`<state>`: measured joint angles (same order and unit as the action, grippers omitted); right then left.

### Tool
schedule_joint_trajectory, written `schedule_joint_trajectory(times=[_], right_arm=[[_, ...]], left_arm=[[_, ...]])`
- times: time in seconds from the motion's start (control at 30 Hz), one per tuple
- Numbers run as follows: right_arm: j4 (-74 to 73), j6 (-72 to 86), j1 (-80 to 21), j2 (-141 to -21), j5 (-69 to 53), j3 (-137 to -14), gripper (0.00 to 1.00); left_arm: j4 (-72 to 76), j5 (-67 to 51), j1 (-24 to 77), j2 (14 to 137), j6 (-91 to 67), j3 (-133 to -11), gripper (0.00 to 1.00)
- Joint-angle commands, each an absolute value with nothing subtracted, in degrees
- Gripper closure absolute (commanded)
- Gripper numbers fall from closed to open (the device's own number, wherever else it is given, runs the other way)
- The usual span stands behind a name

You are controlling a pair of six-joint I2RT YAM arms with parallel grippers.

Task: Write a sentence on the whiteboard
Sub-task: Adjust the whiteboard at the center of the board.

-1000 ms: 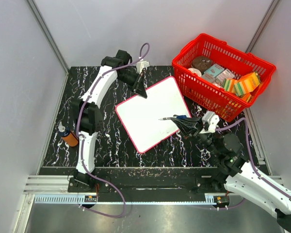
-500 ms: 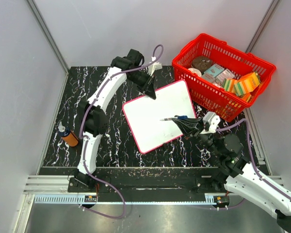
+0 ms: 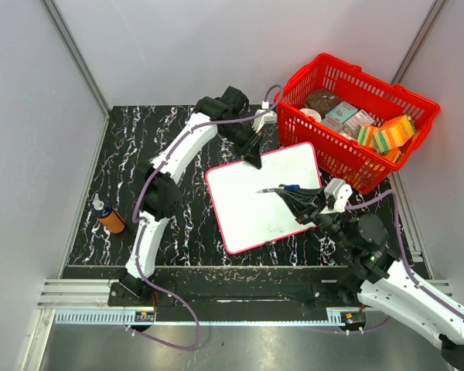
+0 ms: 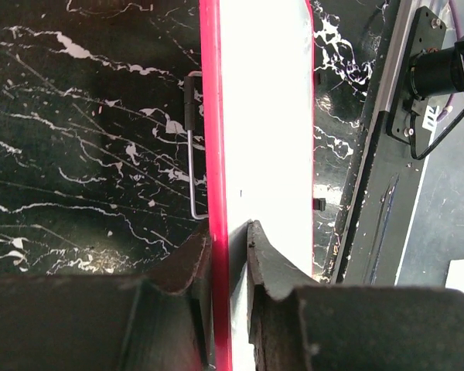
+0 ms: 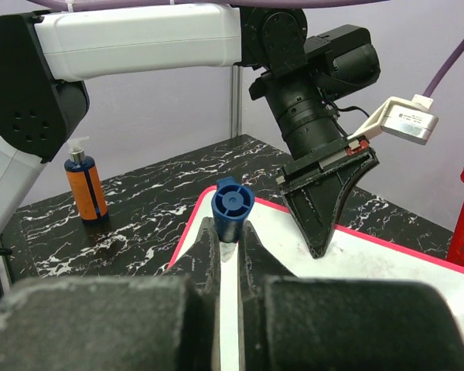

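From above, the whiteboard [image 3: 251,209] sits tilted mid-table. Its long axis runs left to right, and the right end is swung toward the red basket [image 3: 319,141], with that corner just beside the basket's wall. My left gripper [image 3: 255,161] stands on its far edge. My right gripper [image 3: 294,198] hangs over it, clamped on a marker [image 3: 277,188] pointing left. Open table [image 3: 178,224] lies to the left.

Only my left wrist shows the fingers narrow, astride the red edge; whether they pinch it I cannot tell.

Only my right wrist shows the marker's blue end between closed fingers, and an orange bottle [image 5: 87,185] well apart.
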<state>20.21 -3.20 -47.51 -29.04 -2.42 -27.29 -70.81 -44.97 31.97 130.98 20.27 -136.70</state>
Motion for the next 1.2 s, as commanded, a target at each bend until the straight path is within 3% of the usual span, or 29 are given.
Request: schedule_joint_trajectory(times=[0.0,0.33,0.8,1.17], right_arm=[[20.57,-3.43,-47.73,-27.86,-1.14,-27.25,1.0],[20.21,-3.25,-47.81,-27.16,-0.7,-26.89,1.0],[18.98,-3.43,-47.9,-25.93,-0.35,-26.89,1.0],[18.81,-3.43,-47.81,-25.05,-0.35,-26.54,1.0]], left_arm=[[-68.21,-33.49,35.86,133.24,32.6,-136.58,1.0],[-65.04,-30.94,38.41,133.51,32.26,-135.62,1.0],[-57.92,-29.44,38.58,129.73,29.36,-132.28,0.54],[-53.71,-24.0,38.58,127.01,27.25,-130.87,0.34]])
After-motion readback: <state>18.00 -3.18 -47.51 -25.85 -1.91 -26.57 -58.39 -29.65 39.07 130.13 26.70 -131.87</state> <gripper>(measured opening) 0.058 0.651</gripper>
